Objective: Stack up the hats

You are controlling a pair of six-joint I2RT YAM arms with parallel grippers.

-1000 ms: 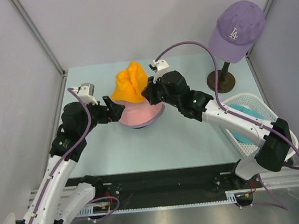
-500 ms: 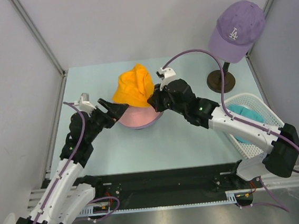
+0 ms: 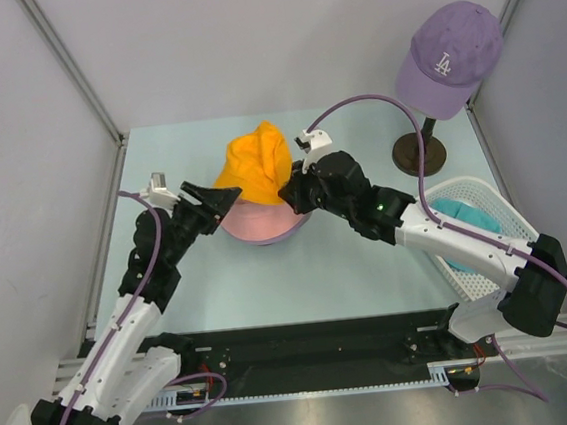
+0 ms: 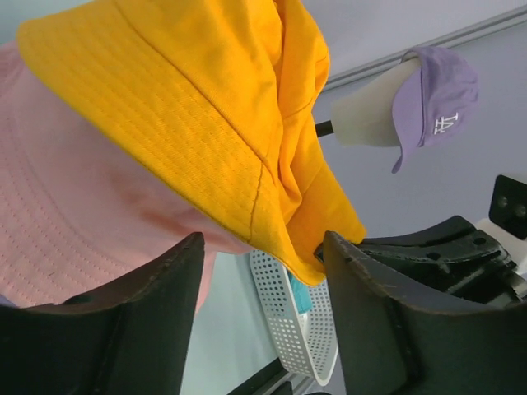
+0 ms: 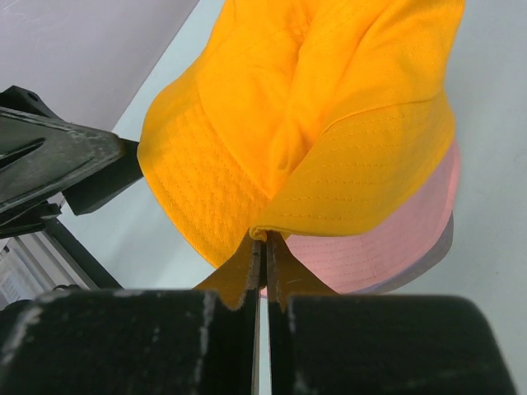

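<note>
In the top view the orange hat (image 3: 252,165) sits crumpled at the upper centre of the frame, draped over the pink hat (image 3: 265,224), which sits raised above the pale bench (image 3: 370,274). The left jaws reach in at its left brim and the right jaws at its right brim. The teal hat (image 3: 462,217) lies in the white basket (image 3: 504,203) at right, below the purple baseball cap (image 3: 449,51) on its stand in the upper right corner. In the left wrist view the left jaws stand apart, closing, at the bottom of the frame, with the orange brim's drooping corner hanging between them and the pink crown at left. In the right wrist view the right jaws are clenched on the orange hat's brim at lower centre, and a thin edge of the lavender hat (image 5: 435,249) shows under the pink one at right.
</note>
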